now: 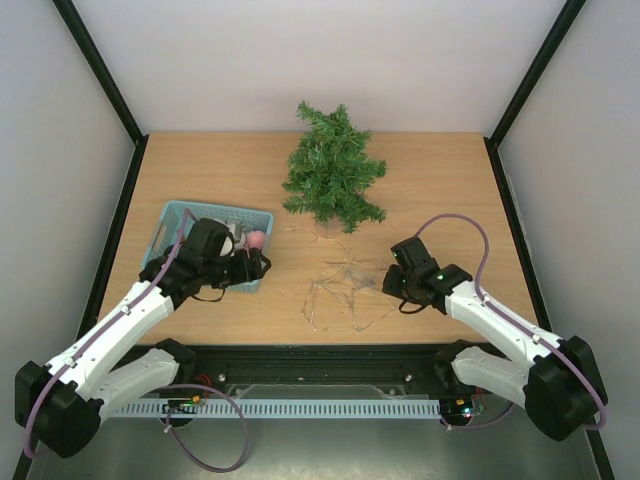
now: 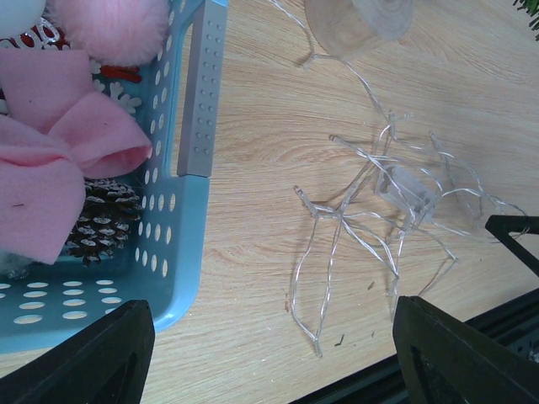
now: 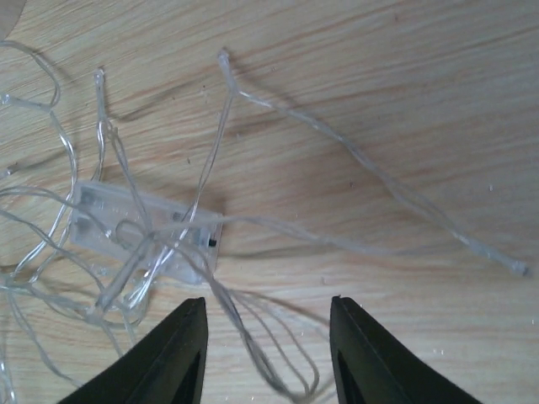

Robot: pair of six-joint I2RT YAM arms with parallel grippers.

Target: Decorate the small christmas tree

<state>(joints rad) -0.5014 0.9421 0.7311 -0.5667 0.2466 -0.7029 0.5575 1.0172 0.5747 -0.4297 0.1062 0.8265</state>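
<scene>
The small christmas tree [image 1: 333,168] stands upright at the back middle of the table. A tangled clear string of lights [image 1: 345,290] with a clear battery box [image 3: 143,231] lies on the wood in front of it, also in the left wrist view [image 2: 396,198]. My right gripper [image 3: 268,358] is open just right of the tangle, with wire loops between its fingers [image 3: 173,358]. My left gripper [image 2: 269,358] is open and empty beside the teal basket [image 1: 173,218], which holds a pink bow [image 2: 50,168], a pine cone [image 2: 101,220] and a pink pompom [image 2: 114,29].
The tree's clear round base [image 2: 358,23] shows at the top of the left wrist view. A black rail [image 1: 320,355] runs along the table's near edge. White walls with black posts [image 1: 100,75] enclose the table.
</scene>
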